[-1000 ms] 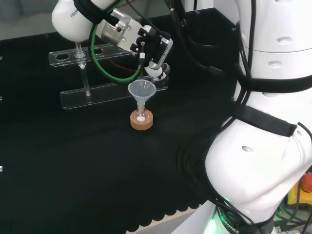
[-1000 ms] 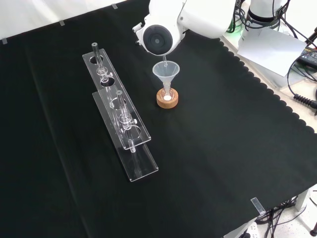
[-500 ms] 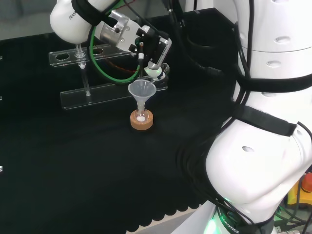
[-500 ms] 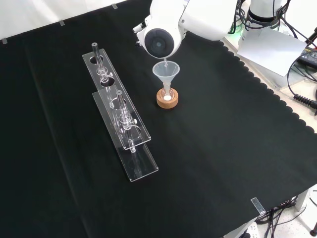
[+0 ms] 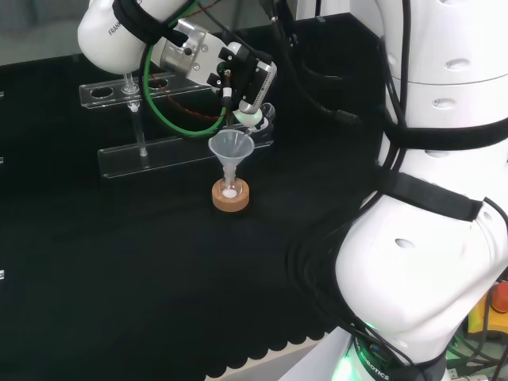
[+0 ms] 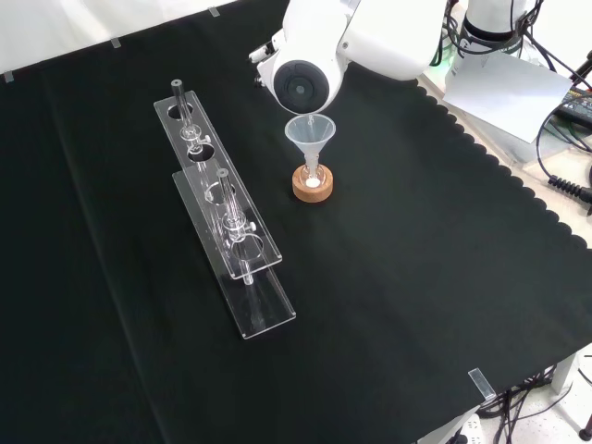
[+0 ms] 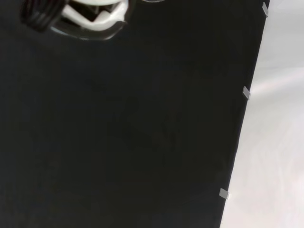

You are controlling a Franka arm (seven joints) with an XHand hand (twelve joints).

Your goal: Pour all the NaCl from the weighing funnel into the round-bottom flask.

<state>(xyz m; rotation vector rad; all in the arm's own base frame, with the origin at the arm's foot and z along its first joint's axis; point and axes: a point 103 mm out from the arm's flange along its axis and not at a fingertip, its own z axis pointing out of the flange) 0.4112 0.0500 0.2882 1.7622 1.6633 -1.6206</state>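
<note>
A small round-bottom flask stands in a cork ring (image 5: 230, 198) (image 6: 313, 186) mid-cloth, with white powder (image 5: 229, 192) at its bottom. A clear plastic funnel (image 5: 231, 147) (image 6: 310, 135) sits in the flask's neck. In the head view the black and white hand (image 5: 248, 82) hangs just above and behind that funnel's rim, its fingers curled round a small clear piece, the weighing funnel (image 5: 255, 118), tipped toward the funnel's mouth. In the front view the arm's white link with its grey cap (image 6: 303, 87) stands before the hand. A blurred white part of the hand (image 7: 95, 12) shows in the wrist view.
One two-tiered clear acrylic rack (image 5: 178, 147) (image 6: 239, 254) with thin glass tubes stands beside the flask, to its left in the front view and behind it in the head view. The cloth's scalloped edge (image 6: 481, 153) runs at the front view's right. Taped cloth border (image 7: 244, 92) shows at the wrist.
The hand and wrist have barely moved in the head view. The capped link has slid a little right in the front view. Flask, funnel and rack have stayed put.
</note>
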